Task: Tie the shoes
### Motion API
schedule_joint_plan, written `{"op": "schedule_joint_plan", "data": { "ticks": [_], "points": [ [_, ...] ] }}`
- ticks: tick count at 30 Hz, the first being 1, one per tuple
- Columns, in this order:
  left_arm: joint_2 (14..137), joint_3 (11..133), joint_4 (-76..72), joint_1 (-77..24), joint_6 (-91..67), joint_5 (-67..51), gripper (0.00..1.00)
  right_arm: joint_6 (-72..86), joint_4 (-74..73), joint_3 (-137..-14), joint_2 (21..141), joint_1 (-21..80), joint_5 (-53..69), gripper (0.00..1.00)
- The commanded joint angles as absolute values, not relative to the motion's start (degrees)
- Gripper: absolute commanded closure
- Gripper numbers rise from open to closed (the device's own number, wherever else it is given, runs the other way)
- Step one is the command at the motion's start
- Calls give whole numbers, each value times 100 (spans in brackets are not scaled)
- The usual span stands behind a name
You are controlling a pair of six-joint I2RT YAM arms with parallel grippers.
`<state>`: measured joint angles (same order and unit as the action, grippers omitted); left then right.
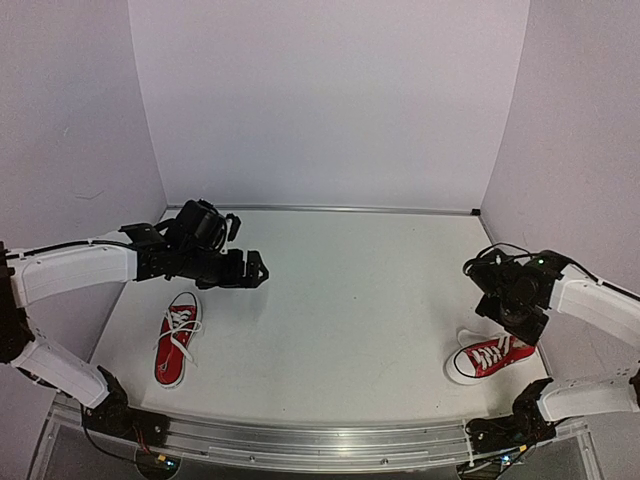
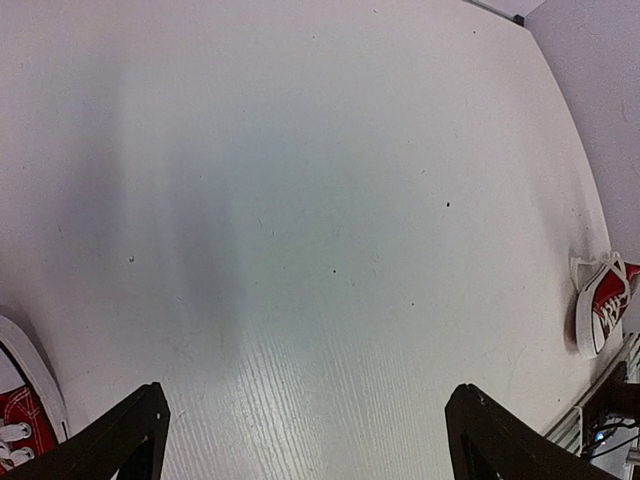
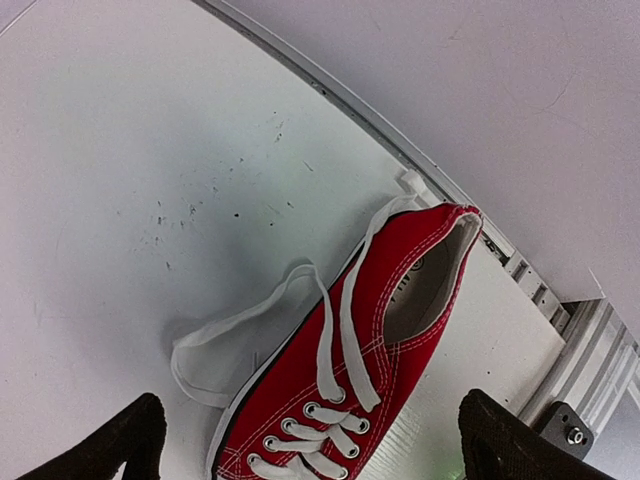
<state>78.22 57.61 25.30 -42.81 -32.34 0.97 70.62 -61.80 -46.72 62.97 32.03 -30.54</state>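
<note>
The left jaws are gaping wide at one o'clock of the left shoe [image 1: 177, 340]; the right jaws are gaping wide over the right shoe [image 1: 490, 357].

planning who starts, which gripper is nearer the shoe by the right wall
Right. The right gripper hovers above that shoe; the left gripper is across the table, near the other shoe.

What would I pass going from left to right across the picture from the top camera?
left red shoe → left gripper → right red shoe
</note>
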Motion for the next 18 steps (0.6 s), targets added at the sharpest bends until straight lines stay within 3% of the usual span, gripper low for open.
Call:
{"op": "schedule_joint_plan", "data": {
  "ticks": [1,9,18],
  "points": [
    [7567,5839,2329,-4298,-3133,20,0,7310,-6198,-4536,6659,3218,-3238,2],
    [7332,5791,2311,-4299,-3240,18,0,7272,-5583,-4067,6811,3127,-3112,2],
    [7146,5832,2389,-4298,-3305,-158,0,6227,-4583,-3689,6838,2258,-2633,2]
  ]
}}
